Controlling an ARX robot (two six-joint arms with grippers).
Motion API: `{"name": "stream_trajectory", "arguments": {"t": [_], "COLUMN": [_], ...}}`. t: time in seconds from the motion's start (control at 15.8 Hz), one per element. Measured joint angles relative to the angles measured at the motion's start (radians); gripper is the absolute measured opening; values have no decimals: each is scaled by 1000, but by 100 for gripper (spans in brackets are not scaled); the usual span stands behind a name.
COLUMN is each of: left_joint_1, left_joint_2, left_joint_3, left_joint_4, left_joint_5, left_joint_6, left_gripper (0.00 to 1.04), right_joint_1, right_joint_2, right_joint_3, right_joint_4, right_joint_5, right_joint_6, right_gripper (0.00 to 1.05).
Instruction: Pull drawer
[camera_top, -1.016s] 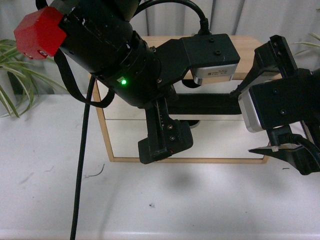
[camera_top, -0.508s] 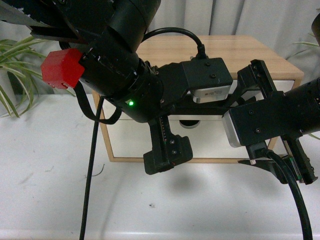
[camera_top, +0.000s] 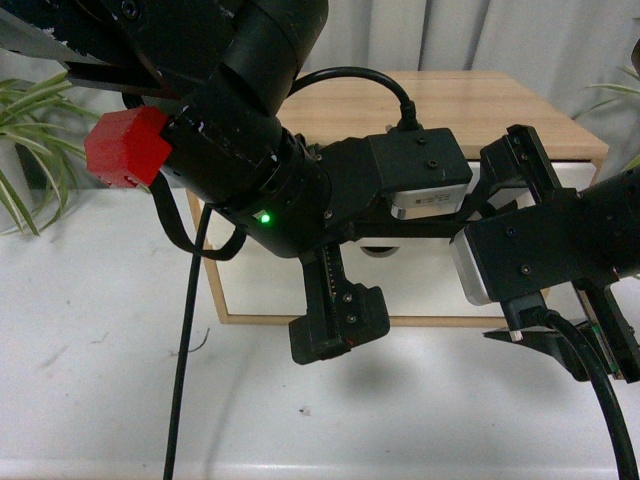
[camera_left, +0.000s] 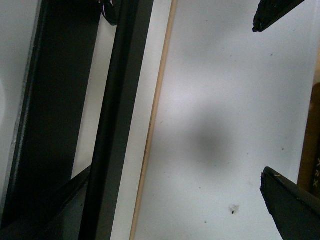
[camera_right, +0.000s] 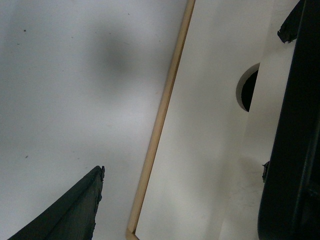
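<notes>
The wooden cabinet (camera_top: 480, 105) stands on the white table, its drawer fronts largely hidden behind both arms in the front view. The left wrist view shows the drawer's long black bar handle (camera_left: 117, 115) on its black plate (camera_left: 55, 125). My left gripper (camera_left: 262, 100) is open over the table in front of the cabinet, with one finger behind the handle. In the right wrist view, the white drawer front (camera_right: 210, 150) and a half-round notch (camera_right: 248, 90) lie between the fingers of my open right gripper (camera_right: 180, 170). Neither gripper holds anything.
The cabinet's wooden bottom edge (camera_right: 160, 125) meets the white table (camera_top: 100, 380). A black cable (camera_top: 185, 350) hangs down at the left. Green plants stand at the far left (camera_top: 30, 130) and far right (camera_top: 625, 90).
The right gripper has moved left and lower across the cabinet front. The left arm has shifted, baring the cabinet top, and its wrist sank a little. The drawer fronts have not moved.
</notes>
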Motion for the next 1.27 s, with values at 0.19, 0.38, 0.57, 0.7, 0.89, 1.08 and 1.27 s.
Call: {"name": "stream_trajectory", "arguments": {"t": [0.19,0.38,0.57,0.7,0.89,1.08,1.27], "left_joint_1": [-23,-35,-43,-44,-46,-60,-72], "left_joint_2": [-10,-79,-131,-160,-183,-208,-235], "left_joint_3": [-39,-107,-161,-201,-244,-272,-297], "left_joint_4": [9,8,10,26,32,29,14], "left_joint_5": [20,34,47,59,59,55,58], "left_joint_6": [-2,-9,-21,-27,-35,-45,-48], "left_gripper": [98,98,98,98,98,98,98], "right_joint_1": [0,8,19,28,40,54,67], "right_joint_2": [-39,-97,-140,-165,-196,-224,-258], "right_joint_3": [-39,-90,-132,-158,-190,-213,-245], "right_joint_4": [-25,-69,-90,-95,-106,-122,-137], "right_joint_5": [13,23,34,40,51,63,69], "right_joint_6": [0,0,0,0,1,8,13], "right_gripper": [98,98,98,98,98,98,98]}}
